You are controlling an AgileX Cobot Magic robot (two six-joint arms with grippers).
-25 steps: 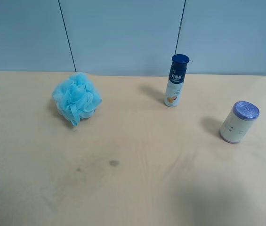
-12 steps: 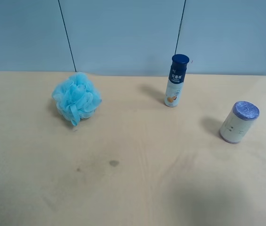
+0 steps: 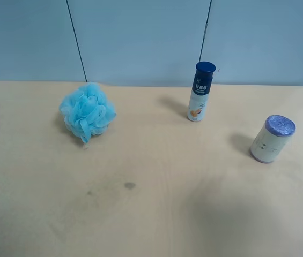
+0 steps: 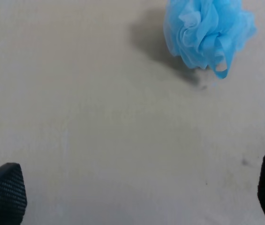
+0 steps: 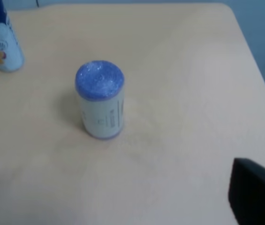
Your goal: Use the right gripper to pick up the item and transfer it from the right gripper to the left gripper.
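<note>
From the high camera, a fluffy light-blue bath pouf point(image 3: 87, 111) sits at the left of the table point(image 3: 151, 225). Right of centre and near the far edge stands a slim bottle point(image 3: 200, 92) with a navy cap. Its white label carries a blue band of pale characters too small to read, above an orange picture. Further right, well apart from the bottle, the canister point(image 3: 272, 139) stands upright, cream-white with a shiny purple-blue foil top. Its small dark print cannot be read.

The table is pale wood-coloured with rounded corners and a small dark stain point(image 3: 130, 186) near the middle. Behind it is a light-blue wall point(image 3: 140, 37) of panels with dark seams.

The left gripper point(image 4: 137, 192) hangs over bare table near the pouf, jaws spread wide and empty. The right gripper point(image 5: 120, 197) hangs near the canister, also spread wide, gripping nothing.
</note>
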